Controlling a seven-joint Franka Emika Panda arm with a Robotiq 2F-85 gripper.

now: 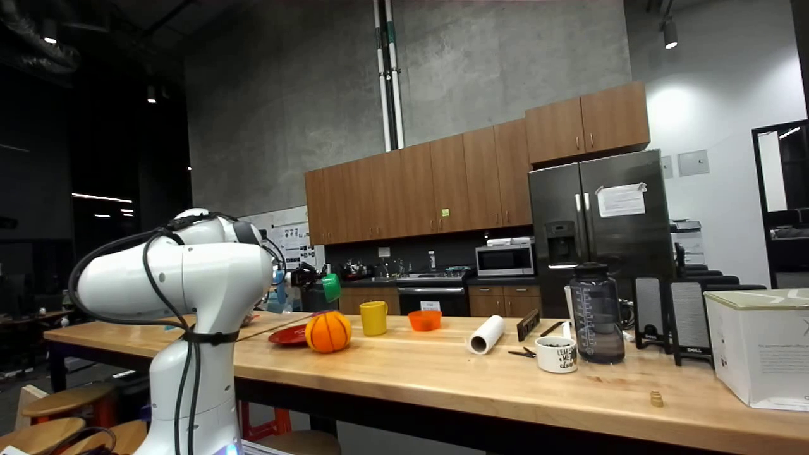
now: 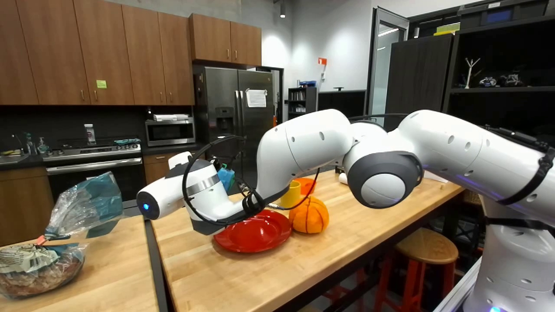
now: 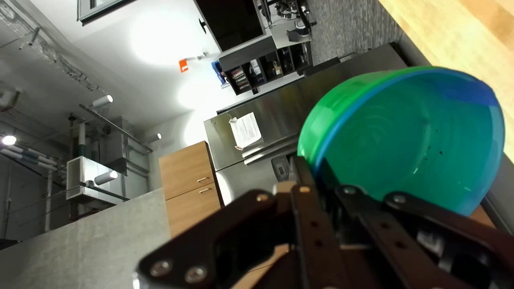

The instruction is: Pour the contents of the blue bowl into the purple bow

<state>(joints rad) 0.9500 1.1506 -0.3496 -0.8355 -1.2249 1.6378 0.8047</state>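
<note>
– What is held by the jaws?

– The blue bowl (image 3: 401, 136) is held. In the wrist view the jaws are seen clenched on its rim.

– How is it turned?

– It is tipped well over, and in that view its open mouth is shown. The rim is seen as blue, the inside as teal, the outer wall as green. A few dark specks (image 3: 441, 152) are shown inside; what they are cannot be told.

– Where is it held?

– It is held up, apart from the worktop (image 1: 455, 373), at the end of the white arm (image 2: 303, 143).

– And on the worktop?

– A red plate (image 2: 256, 236) is set there, with an orange pumpkin (image 2: 309, 215) just beside it; whether the two are touching cannot be told. Near the pumpkin, a yellow cup (image 1: 373, 318) and an orange container (image 1: 425, 320) are placed.

– What is seen farther out?

– Along the worktop a white roll (image 1: 486, 333) is laid, and past it a white mug with lettering (image 1: 557, 356) is stood just beside a dark bottle (image 1: 596, 322). Loudspeakers (image 1: 690, 321) and a white box (image 1: 765, 354) are set at that end. In an exterior view, a plastic-wrapped item (image 2: 39, 268) is placed beyond a dark gap (image 2: 158, 264). The fridge (image 1: 600, 234) is seen behind.
</note>
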